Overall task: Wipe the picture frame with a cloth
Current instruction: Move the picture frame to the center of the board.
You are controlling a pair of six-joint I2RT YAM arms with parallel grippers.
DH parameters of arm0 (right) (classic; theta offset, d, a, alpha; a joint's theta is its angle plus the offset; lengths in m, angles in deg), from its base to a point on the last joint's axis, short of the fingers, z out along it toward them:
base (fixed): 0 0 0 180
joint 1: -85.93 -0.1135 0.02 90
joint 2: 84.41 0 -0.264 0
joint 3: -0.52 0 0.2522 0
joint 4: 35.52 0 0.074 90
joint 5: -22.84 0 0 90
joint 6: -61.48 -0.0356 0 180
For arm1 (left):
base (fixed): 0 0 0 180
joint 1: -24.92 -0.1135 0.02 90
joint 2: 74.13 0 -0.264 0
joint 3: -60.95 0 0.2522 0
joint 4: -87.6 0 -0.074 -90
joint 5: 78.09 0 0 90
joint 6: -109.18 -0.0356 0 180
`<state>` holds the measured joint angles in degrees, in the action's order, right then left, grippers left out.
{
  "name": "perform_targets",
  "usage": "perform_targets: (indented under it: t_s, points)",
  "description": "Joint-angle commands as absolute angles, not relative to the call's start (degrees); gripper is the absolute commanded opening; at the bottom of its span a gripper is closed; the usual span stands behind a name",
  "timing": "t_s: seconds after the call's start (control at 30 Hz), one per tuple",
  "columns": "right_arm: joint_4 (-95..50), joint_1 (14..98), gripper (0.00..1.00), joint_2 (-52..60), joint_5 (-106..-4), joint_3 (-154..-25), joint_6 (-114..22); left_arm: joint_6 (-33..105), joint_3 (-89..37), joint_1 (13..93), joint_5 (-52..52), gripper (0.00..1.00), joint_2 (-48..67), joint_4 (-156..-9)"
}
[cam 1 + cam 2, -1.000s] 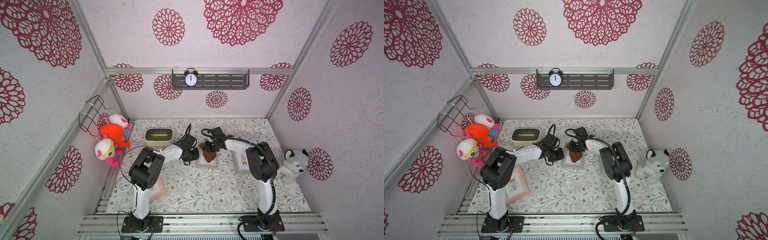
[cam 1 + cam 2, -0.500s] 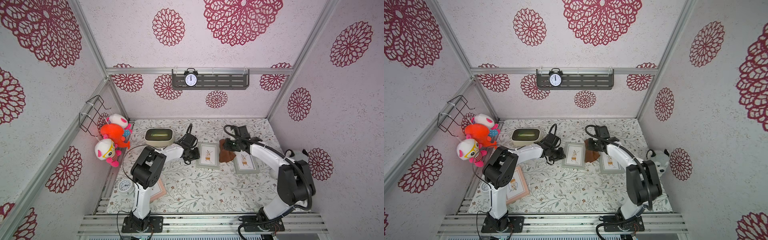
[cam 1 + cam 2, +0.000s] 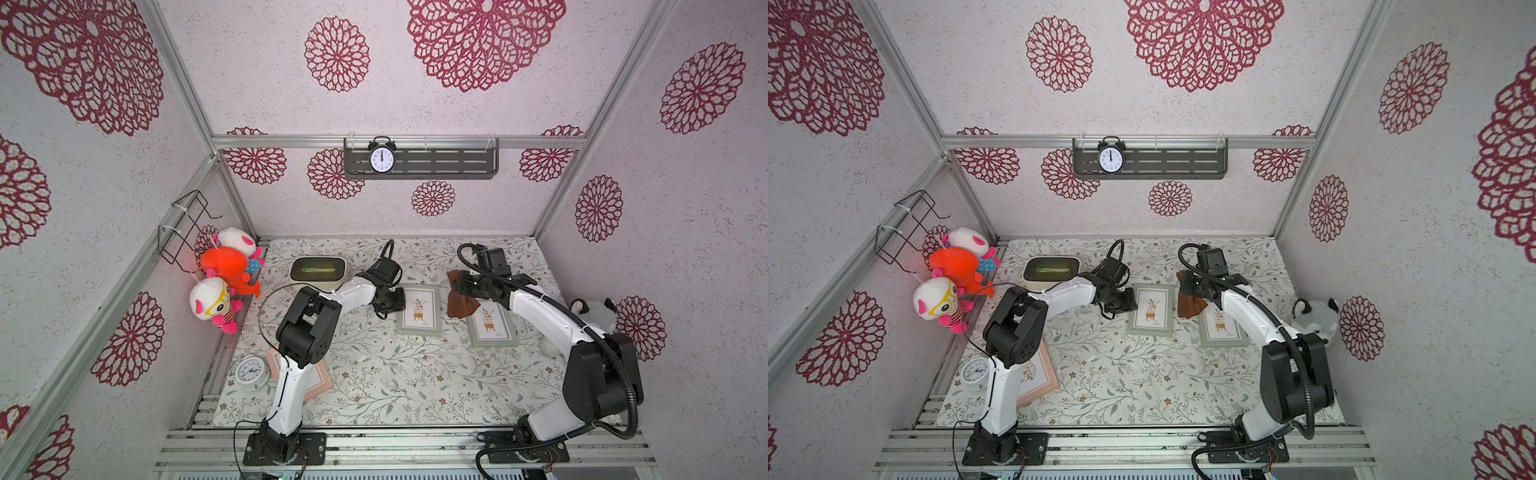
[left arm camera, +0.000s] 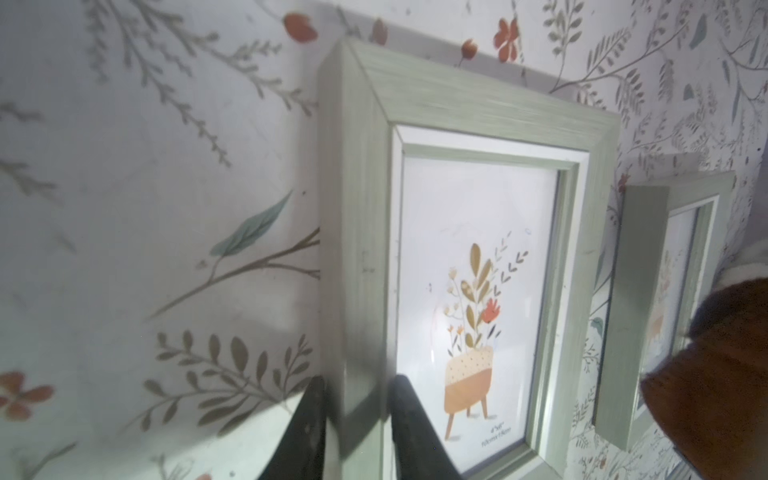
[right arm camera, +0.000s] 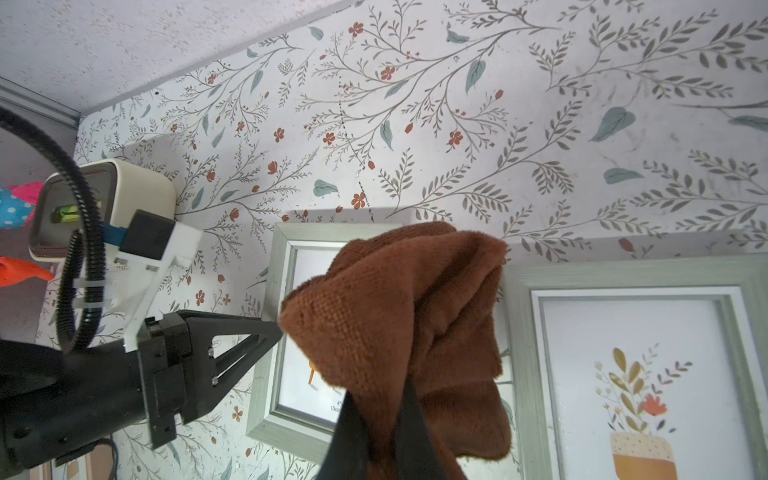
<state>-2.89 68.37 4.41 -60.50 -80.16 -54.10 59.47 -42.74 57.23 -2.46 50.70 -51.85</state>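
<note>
**Right pincer (image 3: 460, 289) holding brown cloth (image 3: 461, 301)**

In both top views, the cloth sits between the picture frame (image 3: 417, 309) and a second frame (image 3: 490, 326). Left wrist: the left pincer (image 4: 359, 415) clamps the picture frame's (image 4: 353, 249) side rail. Right wrist: jaws closed on the cloth (image 5: 395, 311).

Robot test booth dressed as home room. Aluminium posts (image 3: 183, 83) hold panels (image 3: 257, 104) papered with red rosettes (image 3: 337, 53). Upper centre: shelf (image 3: 449, 164) with alarm clock (image 3: 381, 160) on back wall (image 3: 490, 208). Left: plush toys (image 3: 224, 266) hanging. Floral tabletop (image 3: 374, 374) carries picture frame (image 3: 417, 309), another beside it. Bottom edge: robot arms (image 3: 286, 395) bolted to slotted rail (image 3: 415, 444).
</note>
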Motion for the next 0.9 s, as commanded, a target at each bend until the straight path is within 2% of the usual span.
perform_targets:
  t_s: [0.0,0.23,0.6,0.73,0.87]
  points:
    - [-2.9,68.3,0.00,3.9,-61.5,-80.7,-54.8,60.0,-41.8,58.0,-5.1,0.20,53.0,-50.3]
    - [-2.2,68.6,0.00,2.3,-65.1,-80.1,-54.6,66.8,-40.0,62.2,-9.2,0.19,52.0,-53.2]
    - [-2.3,69.5,0.00,-0.2,-65.4,-78.2,-54.8,69.3,-46.1,68.4,-11.2,0.19,56.8,-53.3]
    - [-2.5,69.6,0.00,-0.7,-64.7,-77.9,-54.8,68.6,-46.9,68.3,-9.6,0.29,55.6,-51.6]
    - [-3.5,69.6,0.00,-1.3,-61.4,-77.8,-54.6,66.6,-46.0,67.1,-6.3,0.47,49.7,-48.7]
